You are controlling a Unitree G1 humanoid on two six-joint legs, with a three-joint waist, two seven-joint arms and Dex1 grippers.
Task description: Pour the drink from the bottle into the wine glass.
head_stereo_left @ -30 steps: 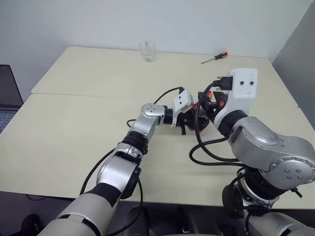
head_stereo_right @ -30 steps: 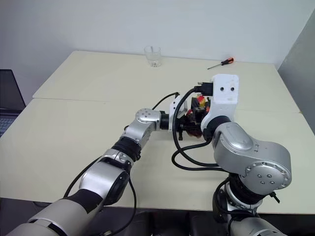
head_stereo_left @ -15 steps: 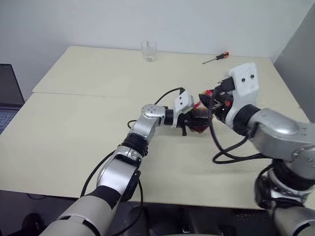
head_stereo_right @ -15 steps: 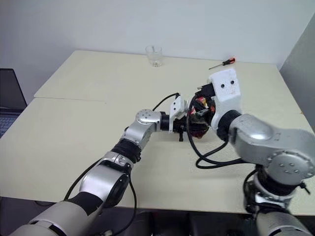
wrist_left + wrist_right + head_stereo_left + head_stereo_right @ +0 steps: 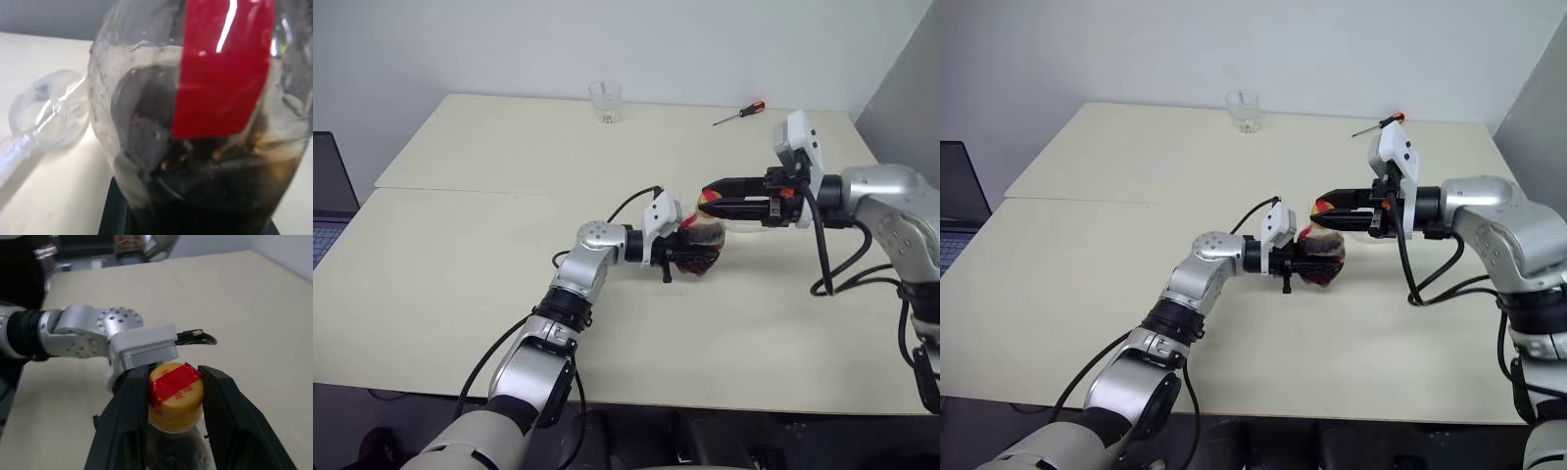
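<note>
The bottle point(image 5: 701, 238) is held just above the table, and my left gripper point(image 5: 690, 257) is shut on its rounded body. Dark drink point(image 5: 205, 196) fills its lower part under a red label. My right gripper point(image 5: 176, 374) reaches in level from the right, and its black fingers point(image 5: 129, 416) press on both sides of the yellow and red cap point(image 5: 175, 394). The clear wine glass point(image 5: 49, 112) shows beside the bottle. It sits on the table under my right gripper point(image 5: 713, 201). I cannot tell whether it stands or lies.
A short clear tumbler point(image 5: 605, 101) stands at the table's far edge. A red-handled screwdriver point(image 5: 740, 114) lies at the far right. A laptop point(image 5: 328, 196) sits off the left side. A seam point(image 5: 460, 189) runs across the cream table.
My right arm swung out to the right and its wrist turned, so the gripper now points left at the cap. The left gripper and bottle shifted slightly left and toward me.
</note>
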